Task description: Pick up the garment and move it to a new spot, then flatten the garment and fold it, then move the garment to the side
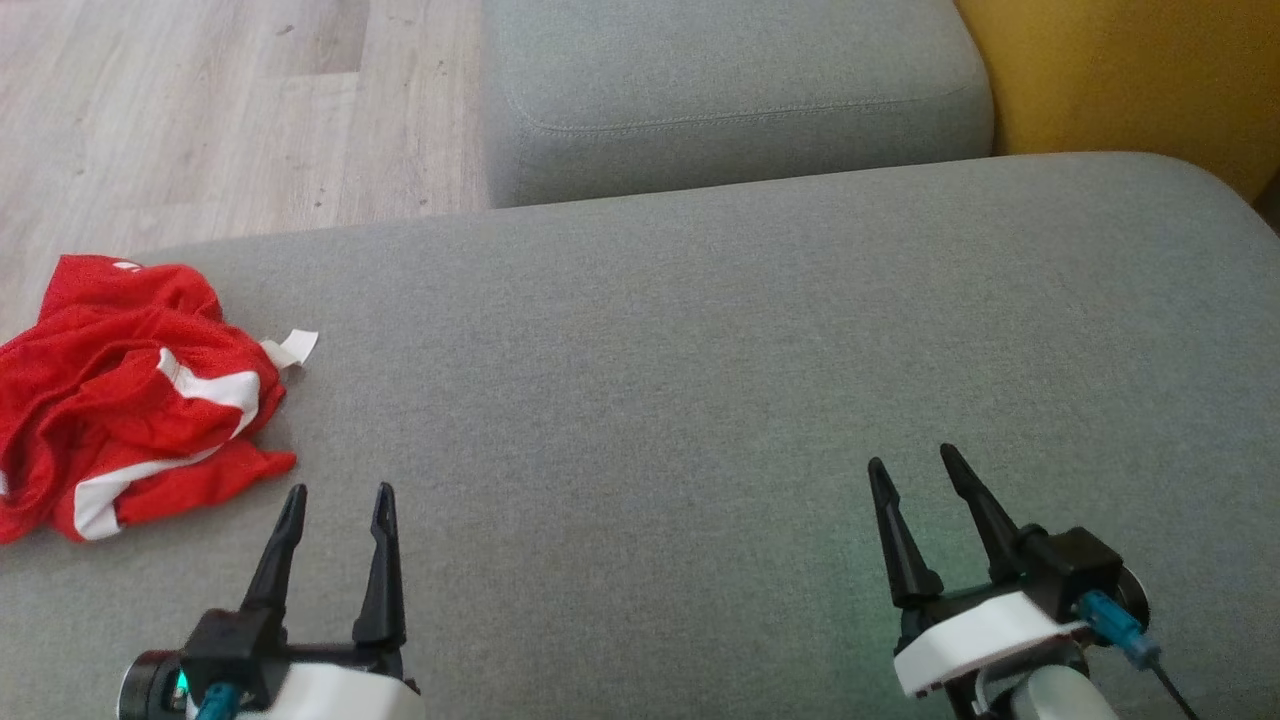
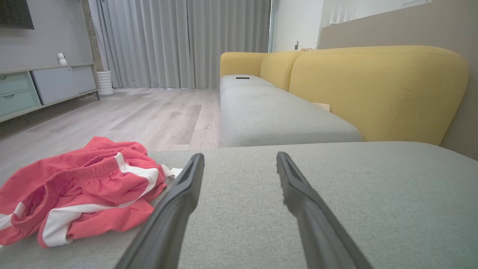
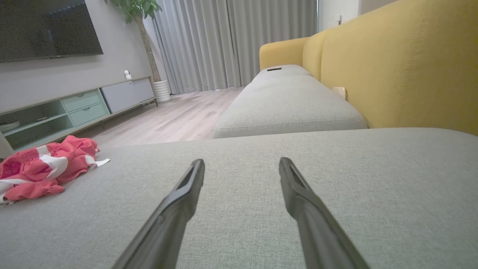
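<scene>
- A wide grey sofa cushion (image 1: 700, 400) carries the work. Most of its top is bare fabric.
- A pale wooden floor (image 1: 200, 110) lies beyond the cushion's far left corner.
- Grey curtains (image 2: 179, 41) hang across the far end of the room.
- A yellow backrest (image 1: 1130, 70) rises past the cushion's far right corner.
- A second grey seat cushion (image 1: 730, 90) sits beyond the far edge, against the backrest.
- A dark screen (image 3: 44, 30) hangs on the wall, with a low cabinet (image 3: 86, 104) of pale green drawers under it.
- The garment (image 1: 130, 390), red shorts with white stripes, lies crumpled in a heap by the cushion's left edge, toward the far left corner. Its elastic waistband is bunched on top.
- The left gripper (image 1: 340, 490) is at the near edge, on the left part, with its fingers spread apart and nothing between them. It is just beside the garment's near hem, and a strip of grey fabric shows between the two.
- The right gripper (image 1: 910, 455) is at the near edge, on the right part, well apart from the garment. Its fingers are likewise spread and hold nothing.
- A small white label (image 1: 292, 348) sticks out from the garment's far right side and lies flat on the cushion.
- A small dark flat thing (image 2: 242, 77) lies on a far seat; it is too small to tell what it is.
</scene>
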